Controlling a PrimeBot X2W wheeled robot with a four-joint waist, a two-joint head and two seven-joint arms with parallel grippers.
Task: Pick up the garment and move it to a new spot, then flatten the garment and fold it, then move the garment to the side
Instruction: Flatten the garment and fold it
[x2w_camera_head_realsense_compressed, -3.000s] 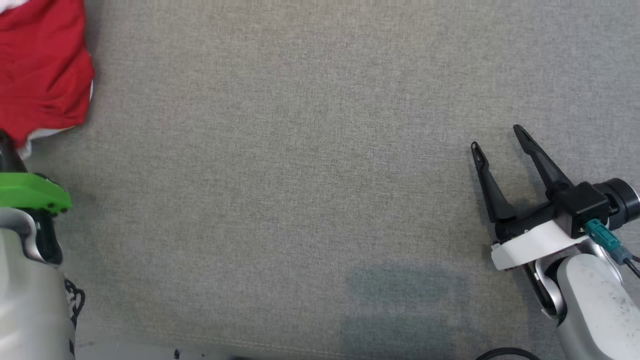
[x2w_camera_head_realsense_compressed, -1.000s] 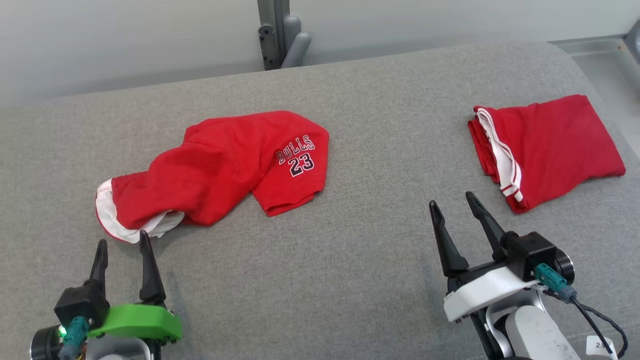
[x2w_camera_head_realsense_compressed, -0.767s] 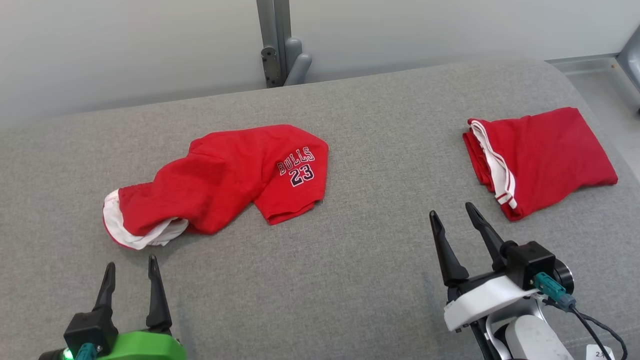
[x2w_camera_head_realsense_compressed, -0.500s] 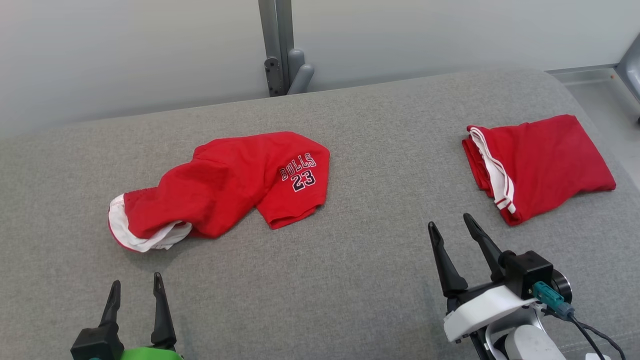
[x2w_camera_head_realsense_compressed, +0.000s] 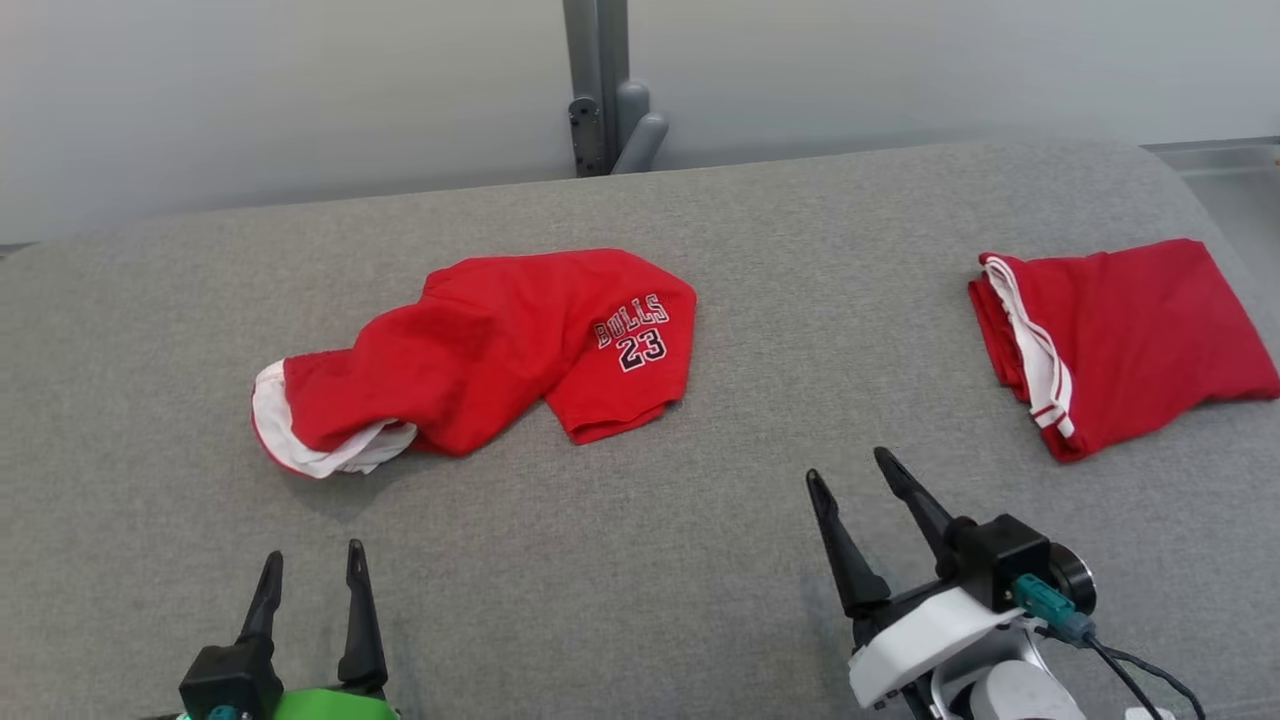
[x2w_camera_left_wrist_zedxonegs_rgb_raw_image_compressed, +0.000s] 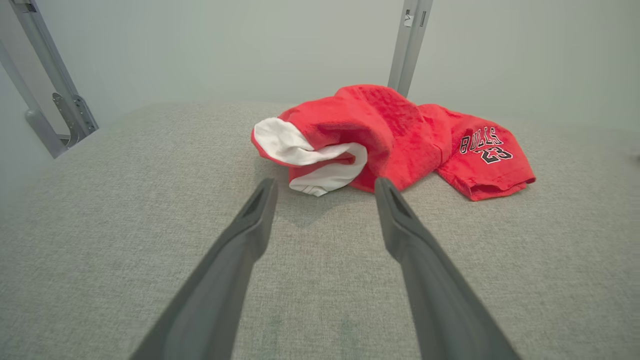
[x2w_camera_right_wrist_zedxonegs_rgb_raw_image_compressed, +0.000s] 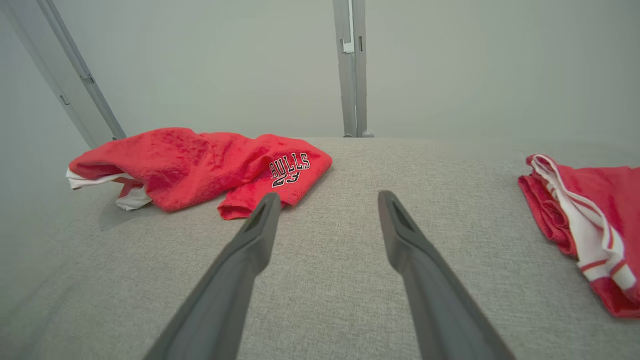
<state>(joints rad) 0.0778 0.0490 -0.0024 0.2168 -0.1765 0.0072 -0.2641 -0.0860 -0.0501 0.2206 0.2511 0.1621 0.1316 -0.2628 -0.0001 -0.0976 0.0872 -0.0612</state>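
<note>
Now both arms sit low at the near edge of the grey bench (x2w_camera_head_realsense_compressed: 760, 250), left claw (x2w_camera_head_realsense_compressed: 313, 555) and right claw (x2w_camera_head_realsense_compressed: 849, 467) spread wide and empty, fingers aimed at the far edge. The crumpled red garment (x2w_camera_head_realsense_compressed: 480, 350), white lining spilling out, "BULLS 23" showing, lies left of centre, just ahead of the left claw. A folded red garment (x2w_camera_head_realsense_compressed: 1140, 330) rests by the right edge, and a grey post (x2w_camera_head_realsense_compressed: 598, 90) stands behind the far edge.

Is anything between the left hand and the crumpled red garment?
Nothing visible: just grey cushion between the open left hand and the crumpled red garment. The folded red garment lies far off to the right.
</note>
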